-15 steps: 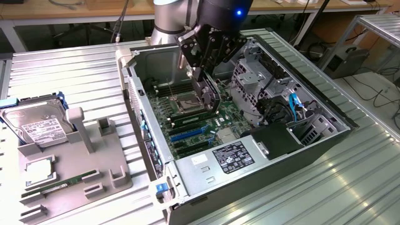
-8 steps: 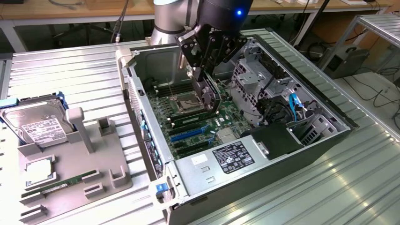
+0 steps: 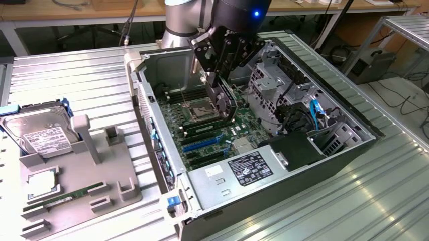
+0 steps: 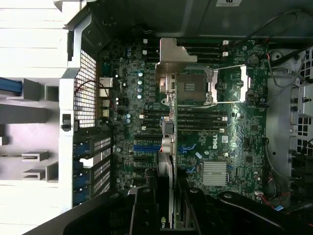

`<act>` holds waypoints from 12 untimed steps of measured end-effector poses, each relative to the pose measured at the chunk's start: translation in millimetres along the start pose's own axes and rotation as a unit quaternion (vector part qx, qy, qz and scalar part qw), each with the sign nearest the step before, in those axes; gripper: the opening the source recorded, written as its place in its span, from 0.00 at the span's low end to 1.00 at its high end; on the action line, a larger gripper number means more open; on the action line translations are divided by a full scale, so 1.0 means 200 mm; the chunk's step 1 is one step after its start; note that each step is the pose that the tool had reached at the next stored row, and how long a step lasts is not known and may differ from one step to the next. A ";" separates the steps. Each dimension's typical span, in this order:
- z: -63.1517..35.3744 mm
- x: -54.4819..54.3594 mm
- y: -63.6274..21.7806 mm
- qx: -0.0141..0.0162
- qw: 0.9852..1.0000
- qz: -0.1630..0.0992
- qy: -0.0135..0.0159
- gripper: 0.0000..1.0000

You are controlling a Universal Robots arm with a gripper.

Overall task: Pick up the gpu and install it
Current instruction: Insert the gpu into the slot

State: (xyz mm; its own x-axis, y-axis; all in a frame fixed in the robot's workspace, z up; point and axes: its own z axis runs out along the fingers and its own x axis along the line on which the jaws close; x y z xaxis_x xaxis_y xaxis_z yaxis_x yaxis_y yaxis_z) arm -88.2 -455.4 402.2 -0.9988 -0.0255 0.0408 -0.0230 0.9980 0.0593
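Now | claw [image 3: 220, 83] clamped on gpu [image 3: 225, 104], edge-down over motherboard [image 3: 236, 134] | open case [image 3: 326, 79] holds motherboard, power supply [image 3: 245, 168]

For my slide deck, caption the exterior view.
The gripper holds the gpu edge-down over the motherboard inside the open computer case.

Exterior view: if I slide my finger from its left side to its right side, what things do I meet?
Hard drive → blue clip → graphics card, held in the gripper → blue cable → dark box on the floor.
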 end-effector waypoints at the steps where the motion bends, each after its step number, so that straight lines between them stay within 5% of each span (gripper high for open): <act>1: 0.000 0.00 0.000 0.000 1.000 0.000 0.000 0.26; 3: 0.000 -0.01 0.000 -0.004 1.000 -0.005 -0.003 0.26; 5: -0.001 -0.02 -0.001 -0.004 1.000 -0.015 -0.006 0.26; 8: 0.000 -0.02 -0.001 -0.003 0.999 -0.037 -0.005 0.26; 10: 0.004 -0.02 -0.001 -0.002 0.997 -0.072 -0.004 0.26; 12: 0.009 -0.03 -0.001 -0.001 0.994 -0.109 -0.004 0.26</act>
State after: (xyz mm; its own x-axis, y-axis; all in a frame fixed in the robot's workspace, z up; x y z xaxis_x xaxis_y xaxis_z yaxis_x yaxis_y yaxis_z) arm -83.3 -455.4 400.2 -0.9705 -0.2405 0.0196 -0.2387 0.9687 0.0677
